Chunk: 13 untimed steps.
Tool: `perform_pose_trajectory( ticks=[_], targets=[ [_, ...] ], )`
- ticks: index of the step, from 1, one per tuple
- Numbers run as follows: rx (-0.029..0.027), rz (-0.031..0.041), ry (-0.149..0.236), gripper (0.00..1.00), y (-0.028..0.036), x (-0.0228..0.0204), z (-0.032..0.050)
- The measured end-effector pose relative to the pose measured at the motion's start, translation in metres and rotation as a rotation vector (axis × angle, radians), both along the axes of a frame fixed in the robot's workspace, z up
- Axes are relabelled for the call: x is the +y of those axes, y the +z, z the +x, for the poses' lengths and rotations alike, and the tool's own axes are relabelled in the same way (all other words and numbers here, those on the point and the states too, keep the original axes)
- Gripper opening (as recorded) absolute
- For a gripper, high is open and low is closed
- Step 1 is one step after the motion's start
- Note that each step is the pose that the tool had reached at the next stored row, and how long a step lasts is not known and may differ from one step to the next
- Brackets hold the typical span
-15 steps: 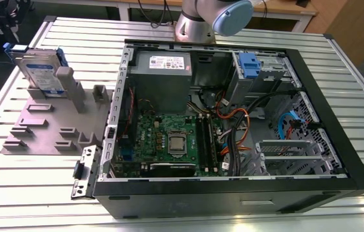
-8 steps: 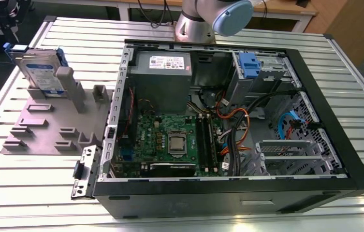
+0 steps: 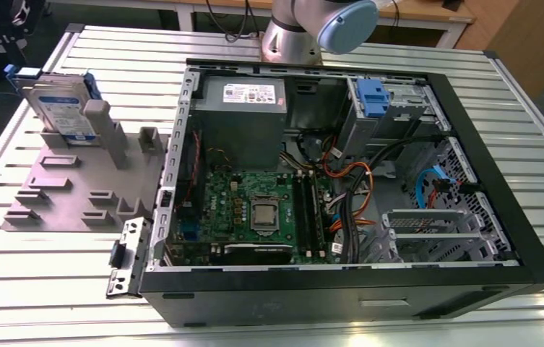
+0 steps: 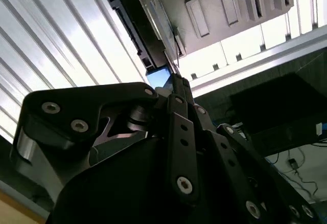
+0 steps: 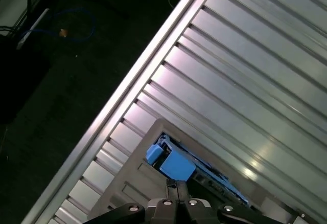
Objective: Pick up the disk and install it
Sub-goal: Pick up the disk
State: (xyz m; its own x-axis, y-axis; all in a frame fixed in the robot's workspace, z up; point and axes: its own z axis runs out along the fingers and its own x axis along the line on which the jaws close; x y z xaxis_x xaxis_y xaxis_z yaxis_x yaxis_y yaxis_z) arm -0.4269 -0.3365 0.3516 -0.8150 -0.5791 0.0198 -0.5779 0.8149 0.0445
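Observation:
The disk point(image 3: 60, 105) stands on edge in a slot of the grey holder block point(image 3: 69, 181), at the exterior view's left on the slatted table. It is silver with a blue-and-white label and blue rails. In both wrist views my gripper point(image 5: 176, 184) point(image 4: 176, 79) hangs over the disk's blue rail end point(image 5: 173, 165) point(image 4: 158, 78), a short way off it. The fingertips are shut together with nothing between them. The open computer case point(image 3: 349, 289) lies in the middle of the table, with its drive cage point(image 3: 402, 108) at the back right.
The arm's base point(image 3: 296, 36) rises behind the case. A grey power-supply box point(image 3: 243, 97) and a blue latch point(image 3: 373, 97) sit inside the case, with the motherboard point(image 3: 252, 210) and loose cables point(image 3: 349, 188). The table edge point(image 5: 127, 88) runs close to the holder, with dark floor beyond.

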Motion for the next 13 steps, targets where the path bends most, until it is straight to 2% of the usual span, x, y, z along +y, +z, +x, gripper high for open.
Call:
perform_pose_trajectory(
  ticks=[9, 13],
  targets=[
    [0.0, 0.0, 0.122, 0.11, -0.0001, 0.0, 0.0],
    [0.0, 0.0, 0.162, 0.11, -0.0001, 0.0, 0.0]
  ],
)
